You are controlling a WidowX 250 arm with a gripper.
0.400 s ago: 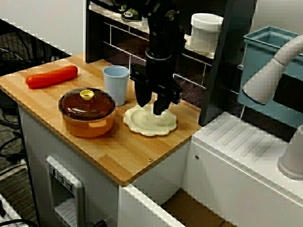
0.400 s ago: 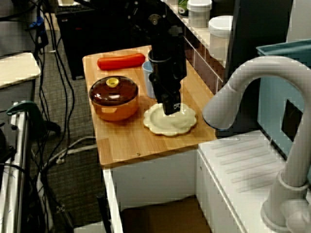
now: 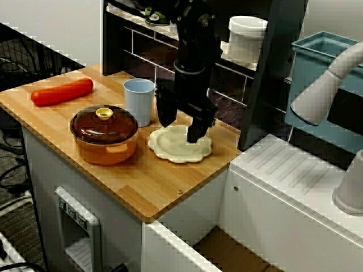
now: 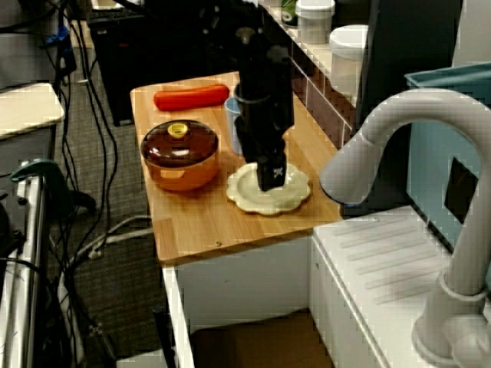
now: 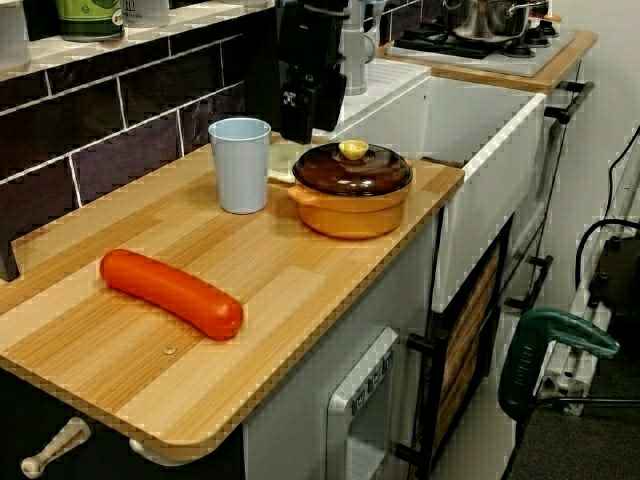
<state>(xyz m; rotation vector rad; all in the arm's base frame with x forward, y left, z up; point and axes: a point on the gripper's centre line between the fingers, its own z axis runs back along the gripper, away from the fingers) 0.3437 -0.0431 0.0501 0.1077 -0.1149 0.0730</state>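
Observation:
My black gripper [image 3: 181, 127] hangs straight down over a cream scalloped plate [image 3: 170, 147] on the wooden counter [image 3: 147, 187]. It is open, with one finger at the plate's far left rim and the other over its right half. Nothing is between the fingers. The view from over the tap shows the gripper [image 4: 271, 176] low over the plate [image 4: 249, 198]; whether they touch is unclear. In the view along the counter, the orange pot hides most of the plate [image 5: 283, 160]. A pale blue cup [image 3: 139, 101] stands just left of the gripper.
An orange pot with a brown lid [image 3: 104, 134] sits in front of the cup. A red sausage [image 3: 62, 92] lies at the counter's left end. A white drainboard [image 3: 295, 175] and tap [image 4: 399, 153] are to the right. Shelves with a white tub [image 3: 247, 37] stand behind.
The fingers stand wider apart than before, and the gripper has sunk a little lower over the plate. The plate, cup, pot and sausage have not moved.

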